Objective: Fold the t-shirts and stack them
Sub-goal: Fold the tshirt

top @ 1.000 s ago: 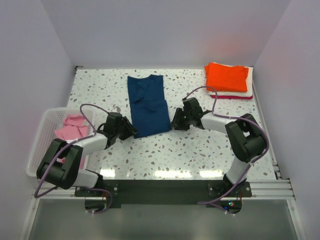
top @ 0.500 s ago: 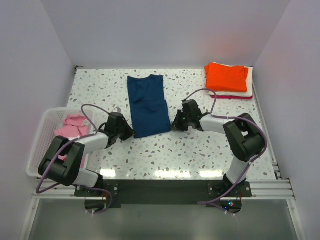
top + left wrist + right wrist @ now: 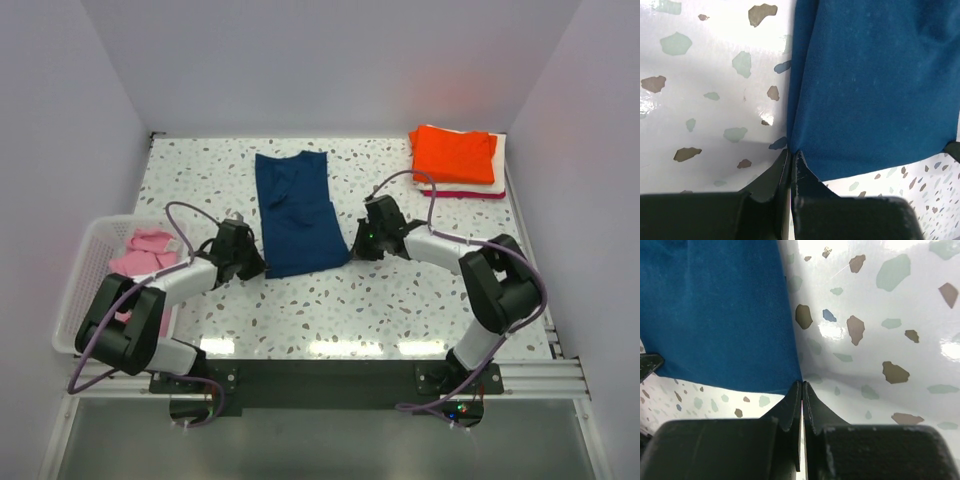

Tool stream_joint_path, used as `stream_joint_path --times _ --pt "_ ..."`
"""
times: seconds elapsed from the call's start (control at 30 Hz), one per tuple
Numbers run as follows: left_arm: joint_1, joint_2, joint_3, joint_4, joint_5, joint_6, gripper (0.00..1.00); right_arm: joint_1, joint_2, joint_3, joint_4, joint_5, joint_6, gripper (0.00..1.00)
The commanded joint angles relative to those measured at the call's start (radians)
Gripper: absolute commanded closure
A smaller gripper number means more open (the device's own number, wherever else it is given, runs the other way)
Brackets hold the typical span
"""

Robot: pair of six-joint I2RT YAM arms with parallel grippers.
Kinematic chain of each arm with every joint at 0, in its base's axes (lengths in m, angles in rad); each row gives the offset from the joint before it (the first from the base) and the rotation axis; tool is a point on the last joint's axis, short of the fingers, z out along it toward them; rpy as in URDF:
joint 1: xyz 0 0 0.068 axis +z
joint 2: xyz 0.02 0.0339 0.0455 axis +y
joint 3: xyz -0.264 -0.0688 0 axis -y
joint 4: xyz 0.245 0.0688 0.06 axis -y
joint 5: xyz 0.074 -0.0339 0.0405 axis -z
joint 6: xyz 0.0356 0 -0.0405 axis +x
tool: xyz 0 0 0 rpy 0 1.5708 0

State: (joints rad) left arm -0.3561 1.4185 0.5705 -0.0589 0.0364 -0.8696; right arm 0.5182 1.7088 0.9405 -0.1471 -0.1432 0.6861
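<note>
Fingers (image 3: pixel 773 178) tight on navy t-shirt (image 3: pixel 870 90) corners

Count: t-shirts five: navy t-shirt (image 3: pixel 296 212), pink t-shirt (image 3: pixel 145 252), orange t-shirt (image 3: pixel 455 152), white t-shirt (image 3: pixel 503 170), red t-shirt (image 3: pixel 470 194); basket (image 3: pixel 85 270) one; claws two, left claw (image 3: pixel 262 268) and right claw (image 3: pixel 353 250).

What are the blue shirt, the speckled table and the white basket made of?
The blue shirt: soft matte cloth, creased, probably cotton knit; the table: glossy surface reflecting lights, stone or printed laminate, cannot tell; the basket: white slatted walls, likely plastic.
</note>
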Motion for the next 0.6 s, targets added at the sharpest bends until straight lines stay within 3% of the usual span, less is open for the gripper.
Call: stream_joint_path --times 0.0,0.37,0.57 --pt "-0.001 -0.039 0.038 -0.076 -0.033 0.052 1.0 0.002 -0.072 0.038 -0.109 0.083 -0.103 1.0" --pt "-0.003 -0.075 0.019 -0.099 0.037 0.072 1.0 0.009 -0.13 0.023 -0.193 0.068 -0.223 1.0" --pt "-0.01 -0.127 -0.05 -0.104 0.085 0.064 1.0 0.078 -0.156 0.0 -0.224 0.074 -0.221 1.0"
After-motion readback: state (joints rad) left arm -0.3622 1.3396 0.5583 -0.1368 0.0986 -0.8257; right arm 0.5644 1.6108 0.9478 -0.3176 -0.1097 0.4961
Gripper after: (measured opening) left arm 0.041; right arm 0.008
